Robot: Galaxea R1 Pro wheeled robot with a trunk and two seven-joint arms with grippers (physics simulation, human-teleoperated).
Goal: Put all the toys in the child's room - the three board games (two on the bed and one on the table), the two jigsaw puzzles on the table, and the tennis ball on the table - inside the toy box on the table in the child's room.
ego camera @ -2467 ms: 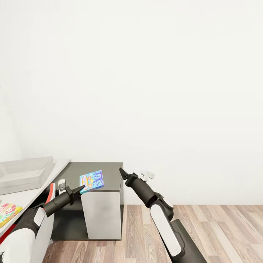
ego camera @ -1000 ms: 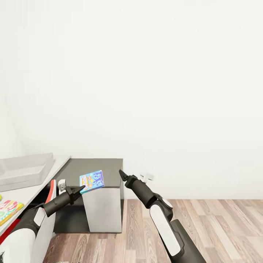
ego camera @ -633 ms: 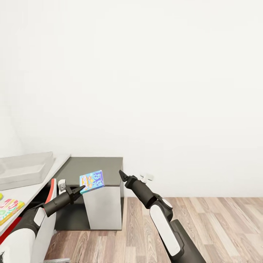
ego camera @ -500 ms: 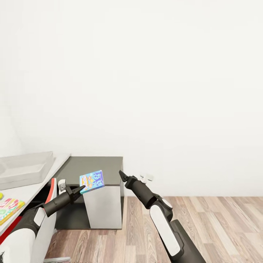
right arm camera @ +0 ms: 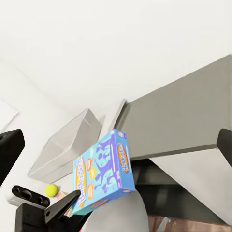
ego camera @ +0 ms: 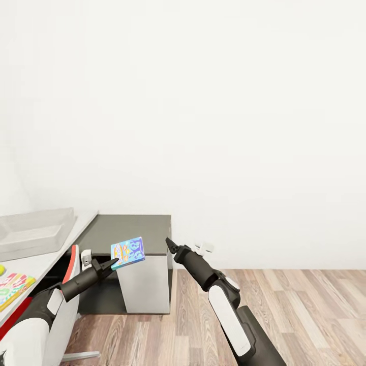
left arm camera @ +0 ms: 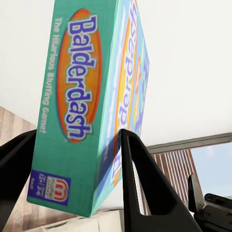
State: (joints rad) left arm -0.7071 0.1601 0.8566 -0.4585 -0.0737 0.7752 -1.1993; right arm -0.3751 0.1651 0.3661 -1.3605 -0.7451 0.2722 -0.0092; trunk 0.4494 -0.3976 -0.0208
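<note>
Left gripper (ego camera: pixel 111 263) is clamped on the Balderdash board game (ego camera: pixel 127 252), one finger (left arm camera: pixel 145 188) on each broad face near a bottom corner, box standing out ahead of the fingertips and tilted. In the right wrist view the same box (right arm camera: pixel 102 172) sits in the left fingers with most of its body cantilevered past the pinch.

Right gripper (ego camera: pixel 170 243) is just beside the box on its right, not touching. Its fingers sit at the far edges of its own wrist view with clear space between them, so it reads as spread apart and carrying nothing.

Toy box (ego camera: pixel 34 233), shallow grey tray, sits on the white table (ego camera: pixel 46 262) well off to the left of the left gripper. Tennis ball (right arm camera: pixel 51 190) lies on the table near the tray. A colourful flat box (ego camera: pixel 12 287), puzzle or game, can't tell which, lies at the table's near edge. Dark grey cabinet (ego camera: pixel 132 234) stands directly beyond both grippers.

Judgement: carry phase, base not yet squared to the table. To do it well:
- turn left until the tray is ahead of the left gripper
- keep the wrist steady, a corner pinch lets the box pivot
- clear the tray rim, lower the box flat, then release
- keep the right arm out of the sweep
</note>
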